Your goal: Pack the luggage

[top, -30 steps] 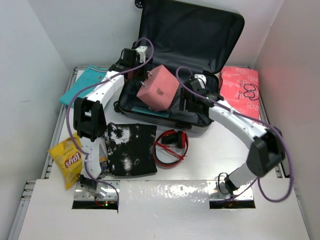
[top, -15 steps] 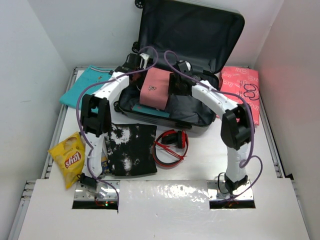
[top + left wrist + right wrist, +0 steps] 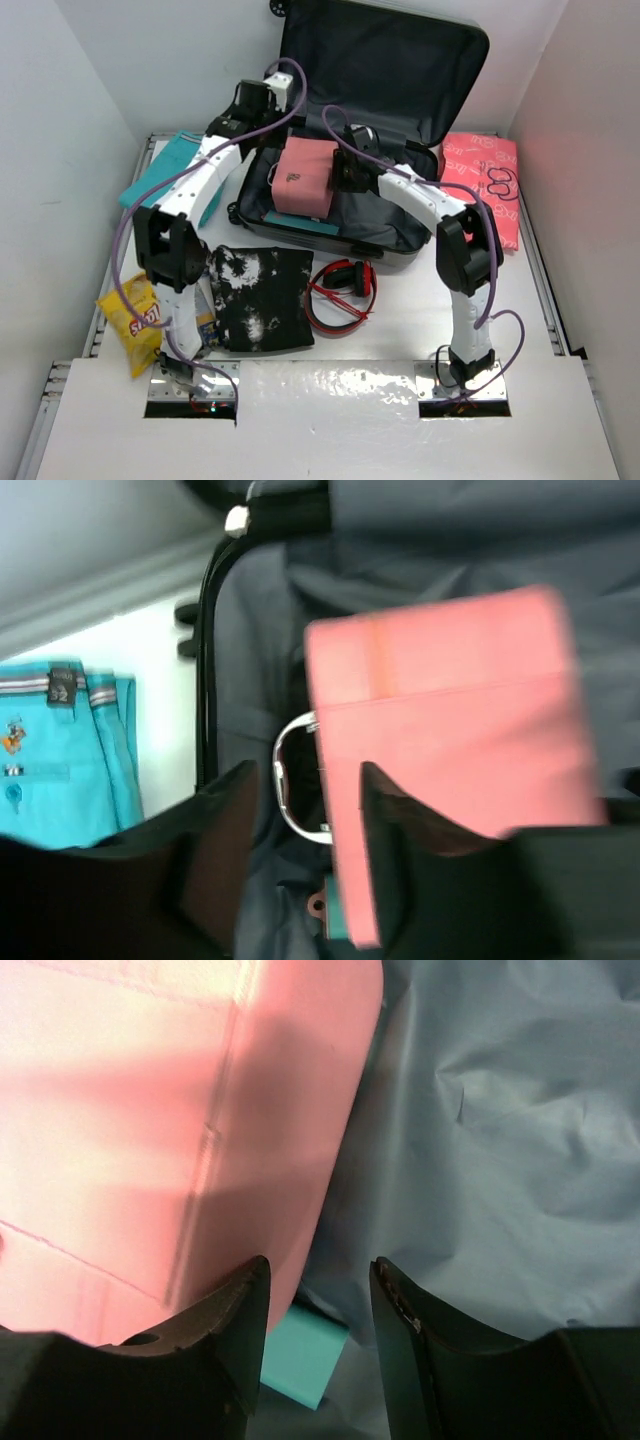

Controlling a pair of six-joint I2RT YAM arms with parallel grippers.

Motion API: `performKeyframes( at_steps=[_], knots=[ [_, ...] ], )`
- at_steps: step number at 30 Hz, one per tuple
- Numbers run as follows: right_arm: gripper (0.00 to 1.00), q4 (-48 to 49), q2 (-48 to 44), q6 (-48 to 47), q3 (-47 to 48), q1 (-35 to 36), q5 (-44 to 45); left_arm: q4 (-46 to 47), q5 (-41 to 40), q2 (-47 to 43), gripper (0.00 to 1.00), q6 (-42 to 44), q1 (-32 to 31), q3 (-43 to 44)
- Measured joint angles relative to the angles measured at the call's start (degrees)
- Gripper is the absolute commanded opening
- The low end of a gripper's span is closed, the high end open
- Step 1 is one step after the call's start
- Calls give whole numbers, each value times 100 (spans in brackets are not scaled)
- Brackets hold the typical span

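— Sitting where, the luggage (image 3: 390, 70)?
— Lying open at the far middle of the worktop, with the pink pouch (image 3: 305, 178) resting in its base. Both sets of jaws are hanging released: the left gripper (image 3: 303, 772) over the pouch's ring handle (image 3: 283, 792), the right gripper (image 3: 318, 1270) just beside its flank.
— What's worrying you?
— A finger snagging that ring, I'm guessing, and dragging the pouch out.

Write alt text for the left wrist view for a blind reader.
A pink boxy pouch with a metal ring on its side sits in the open grey-lined luggage. The left end effector is open, its fingers framing the ring, gripping nothing. Folded teal clothing lies on the white table at left.
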Motion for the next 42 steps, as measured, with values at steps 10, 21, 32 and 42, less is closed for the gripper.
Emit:
performKeyframes(
  at_steps=[10, 21, 32, 42],
  knots=[
    [26, 125, -173, 68, -212, 9, 50, -48, -695, 162, 0, 15, 175, 741],
    [14, 636, 741, 986, 472, -7, -269, -98, -474, 293, 1, 98, 52, -302],
    [8, 1084, 1115, 1705, 450, -35, -442, -46, -789, 278, 5, 160, 11, -203],
    [39, 1137, 105, 848, -627, 79, 57, -7, -1025, -116, 16, 227, 33, -151]
  ],
)
